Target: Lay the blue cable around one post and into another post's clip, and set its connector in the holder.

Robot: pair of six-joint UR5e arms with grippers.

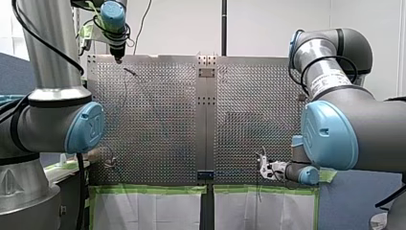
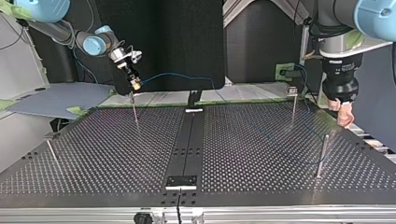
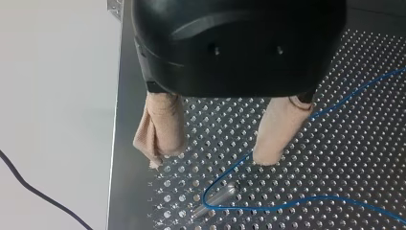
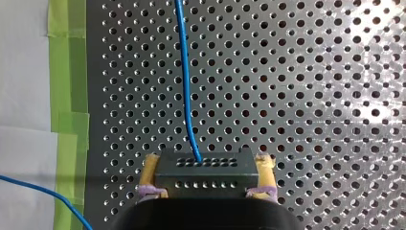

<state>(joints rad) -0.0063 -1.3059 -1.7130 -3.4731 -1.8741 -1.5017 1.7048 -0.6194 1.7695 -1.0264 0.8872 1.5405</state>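
The bench (image 1: 158, 120) was a wide perforated metal surface made of two plates joined by a darker strip (image 2: 187, 140) down the middle. Green tape (image 4: 67, 96) ran along its near edge in the front view, with a white sheet (image 4: 24, 96) beside it. A plain white wall (image 1: 268, 28) stood behind the bench in that view. In the top view a black panel (image 2: 159, 37) filled the background. Thin metal posts stood upright on the plates, and one of them (image 2: 135, 112) was just below my right tool (image 2: 133, 81).

My right tool (image 4: 207, 164) was closed on the black connector (image 4: 206, 175), with its yellow pads (image 4: 151, 167) pressing the block from both sides. It held the connector in the air over the bench edge at the top view's left. The blue cable (image 4: 184, 76) left the connector's face and ran straight ahead over the holes. In the top view it arched across in front of the black panel toward the other plate.

My left tool (image 3: 210, 160) hung over the far corner of the bench with its two beige-padded fingers (image 3: 160, 127) spread apart and nothing between them. Just ahead of it the cable curved around a post (image 3: 218, 197) and ran off in two strands across the plate. One strand passed right beside one finger, but I could not tell whether they touched.
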